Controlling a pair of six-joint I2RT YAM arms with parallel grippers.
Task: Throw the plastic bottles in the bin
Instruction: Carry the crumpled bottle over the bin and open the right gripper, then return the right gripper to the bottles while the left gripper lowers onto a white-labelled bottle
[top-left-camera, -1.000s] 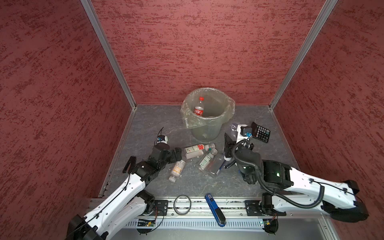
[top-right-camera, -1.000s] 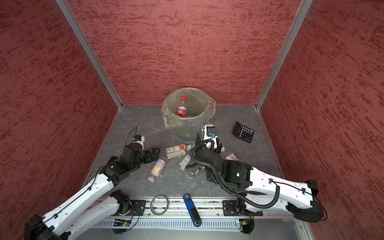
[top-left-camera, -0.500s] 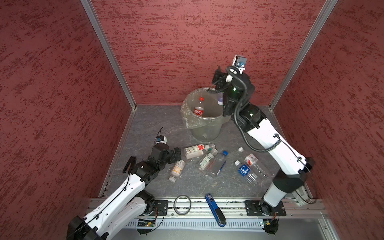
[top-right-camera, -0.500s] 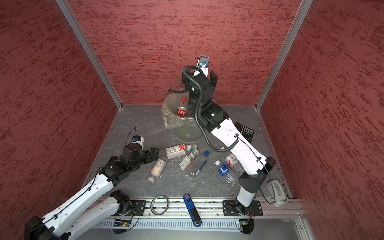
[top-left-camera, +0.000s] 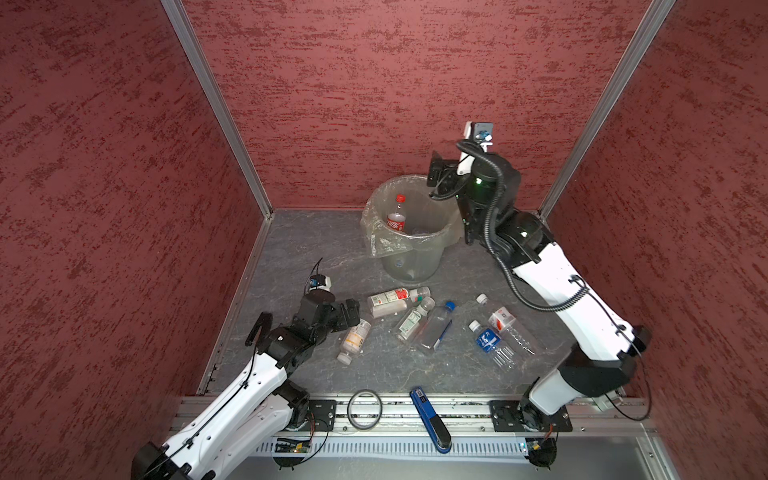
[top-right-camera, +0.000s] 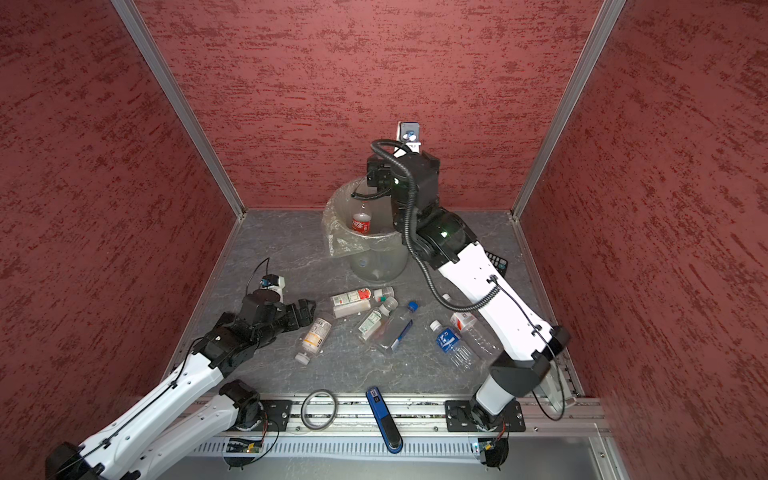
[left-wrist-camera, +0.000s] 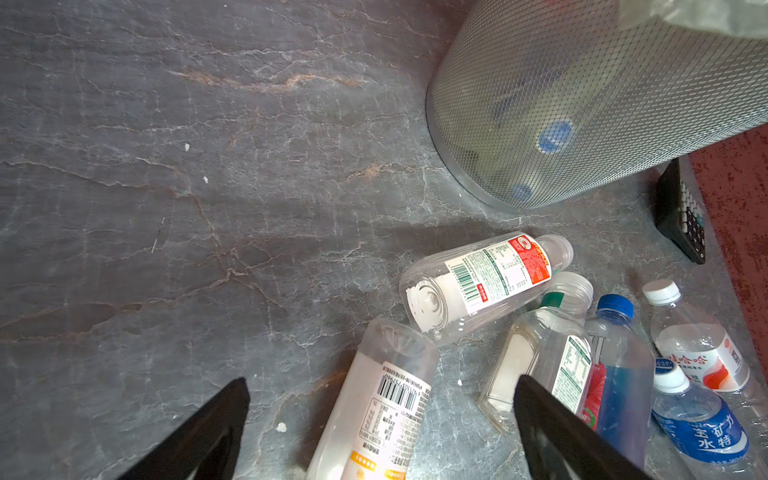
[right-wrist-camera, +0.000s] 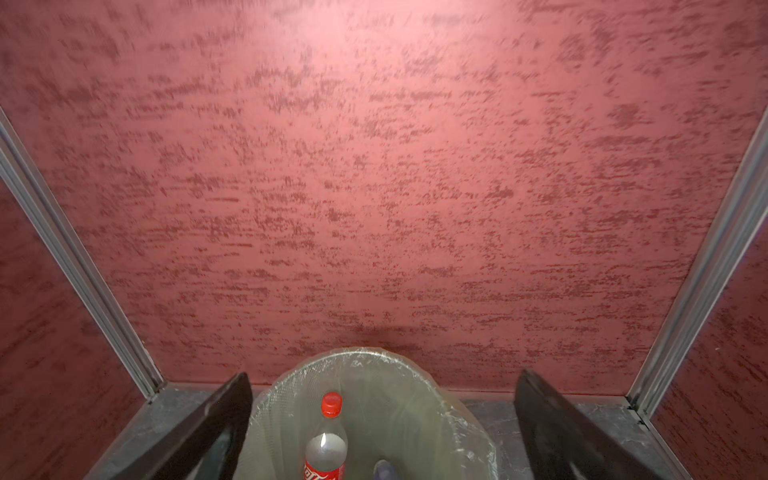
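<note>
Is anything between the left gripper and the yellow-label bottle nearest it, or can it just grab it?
Nothing visible is in the way. The left gripper is open, and in the left wrist view the yellow-label bottle lies on the table between its spread fingers. The red-and-white-label bottle lies beyond it, toward the bin.

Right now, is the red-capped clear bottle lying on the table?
No, the red-capped clear plastic bottle stands inside the round translucent plastic bin.

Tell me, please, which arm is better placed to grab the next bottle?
Likely the left: the left gripper hangs open, low beside the yellow-label bottle; the right gripper is open and empty up over the bin, far from it.
</note>
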